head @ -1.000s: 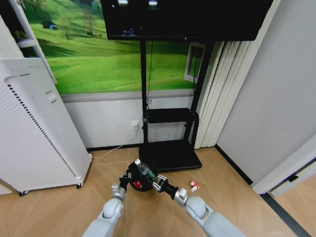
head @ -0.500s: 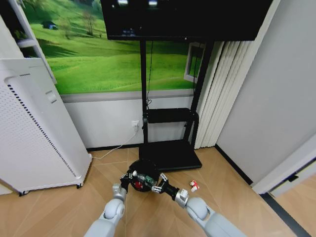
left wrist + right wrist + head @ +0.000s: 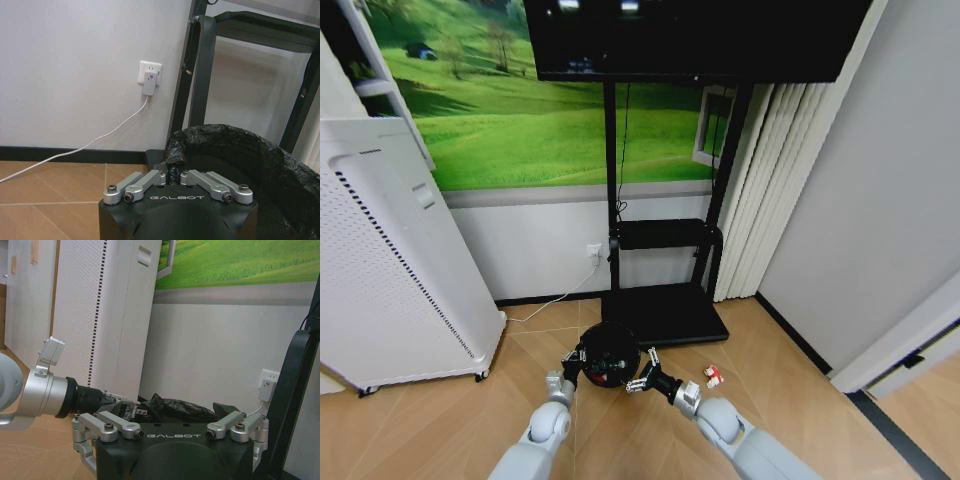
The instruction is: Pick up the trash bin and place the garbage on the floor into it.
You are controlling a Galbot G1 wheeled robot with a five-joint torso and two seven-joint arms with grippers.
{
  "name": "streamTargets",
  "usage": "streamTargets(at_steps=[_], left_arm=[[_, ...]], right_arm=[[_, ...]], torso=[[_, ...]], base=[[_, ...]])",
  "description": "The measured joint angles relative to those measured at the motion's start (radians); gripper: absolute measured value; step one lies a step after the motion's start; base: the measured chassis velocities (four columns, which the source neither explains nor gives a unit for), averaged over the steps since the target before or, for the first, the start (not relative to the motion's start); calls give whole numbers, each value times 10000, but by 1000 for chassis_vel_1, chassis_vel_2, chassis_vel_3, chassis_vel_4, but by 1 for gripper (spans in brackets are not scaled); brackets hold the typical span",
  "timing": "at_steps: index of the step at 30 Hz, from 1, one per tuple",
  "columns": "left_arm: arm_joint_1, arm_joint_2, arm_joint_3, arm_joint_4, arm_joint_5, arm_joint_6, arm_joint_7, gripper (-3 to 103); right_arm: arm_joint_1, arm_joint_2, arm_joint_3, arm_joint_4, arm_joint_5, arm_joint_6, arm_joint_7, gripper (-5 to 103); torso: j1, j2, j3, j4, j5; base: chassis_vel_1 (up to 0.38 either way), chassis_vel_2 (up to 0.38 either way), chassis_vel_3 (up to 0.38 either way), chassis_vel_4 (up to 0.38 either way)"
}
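The black trash bin hangs just above the floor, lined with a black bag. My left gripper is shut on its left rim. A red piece of garbage shows inside the bin. My right gripper is open beside the bin's right rim, its fingers spread wide with nothing between them. In the right wrist view the left gripper shows farther off, pinching the bagged rim. A red-and-white packet lies on the floor to the right of the right arm.
A tall white perforated appliance stands at the left. The black TV stand with its base plate sits just behind the bin. A white cable runs from a wall socket along the floor. Open wood floor lies right of the packet.
The clear bottle that my right gripper held over the bin has dropped into it, and that gripper is now empty and a little lower. The left gripper and bin stayed put.
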Motion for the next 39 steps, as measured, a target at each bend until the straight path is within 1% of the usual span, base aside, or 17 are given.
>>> streamTargets(at_steps=[28, 33, 39], left_arm=[[-119, -103, 31, 161, 32, -15, -13, 7], [-132, -53, 13, 107, 4, -15, -14, 7], [-57, 227, -246, -54, -102, -15, -8, 7]], right_arm=[[295, -85, -83, -205, 98, 83, -30, 100], [305, -38, -98, -211, 96, 83, -2, 100], [305, 69, 273, -592, -51, 272, 59, 100]], torso=[[0, 2, 0, 0, -1], [0, 2, 0, 0, -1], [0, 1, 0, 0, -1]], base=[[0, 0, 0, 0], [0, 0, 0, 0], [0, 0, 0, 0]])
